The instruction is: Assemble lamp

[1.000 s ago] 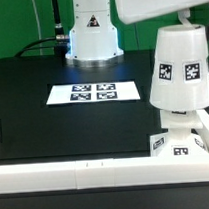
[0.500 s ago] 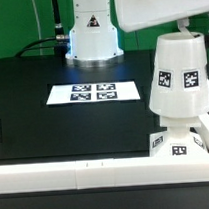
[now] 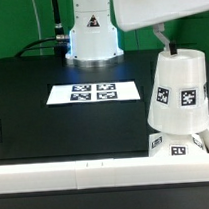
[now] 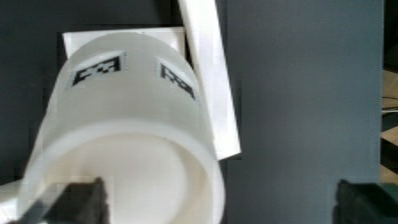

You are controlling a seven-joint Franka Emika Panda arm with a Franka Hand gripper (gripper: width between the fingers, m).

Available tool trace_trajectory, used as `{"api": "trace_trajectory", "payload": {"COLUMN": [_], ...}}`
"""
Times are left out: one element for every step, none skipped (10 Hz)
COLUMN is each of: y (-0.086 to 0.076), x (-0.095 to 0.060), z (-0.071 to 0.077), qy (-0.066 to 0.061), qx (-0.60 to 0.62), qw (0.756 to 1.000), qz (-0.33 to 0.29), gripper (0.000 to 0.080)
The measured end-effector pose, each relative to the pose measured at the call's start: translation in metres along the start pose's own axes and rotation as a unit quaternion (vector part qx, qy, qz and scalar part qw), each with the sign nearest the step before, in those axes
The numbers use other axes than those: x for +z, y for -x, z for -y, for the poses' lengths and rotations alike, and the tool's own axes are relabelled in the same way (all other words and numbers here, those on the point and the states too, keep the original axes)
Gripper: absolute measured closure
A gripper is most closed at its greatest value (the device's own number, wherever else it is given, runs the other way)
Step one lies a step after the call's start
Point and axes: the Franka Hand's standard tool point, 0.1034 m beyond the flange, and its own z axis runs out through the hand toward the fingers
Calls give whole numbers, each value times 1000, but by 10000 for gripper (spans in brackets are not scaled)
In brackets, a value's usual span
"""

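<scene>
**A:** Where is the shade sitting right now?

**B:** It is standing over the base at the exterior view's right, near the front wall of the table. It is leaning a little, its top tipping toward the exterior view's right. The bulb is not showing; the shade is covering whatever is under it.

**A:** And the gripper?

**B:** In the wrist view its two dark fingers are standing wide apart, one over the shade's round open mouth and the other outside it, with only the rim's right side lying between them. The far finger is standing clear of the shade. The near one is overlapping the rim's edge, and I cannot tell whether it is touching. So the grip is looking slack, though the frame is cropping the tips.

**A:** Anything beyond the fingers?

**B:** The shade's marker squares are facing the camera, further out from the fingers than the rim, and the base is showing as a flat white shape past them. The marker board is lying well apart, toward the arm's pedestal.
</scene>
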Motion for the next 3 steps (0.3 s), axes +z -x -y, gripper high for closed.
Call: {"api": "trace_trajectory", "payload": {"y": [3, 7, 11], "x": [-9, -20, -28], "z": [2, 5, 11], "qy": [-1, -2, -4], "qx": [12, 31, 49], "qw": [1000, 1000, 999], "qz": [0, 0, -3], "gripper": [117, 117, 102]}}
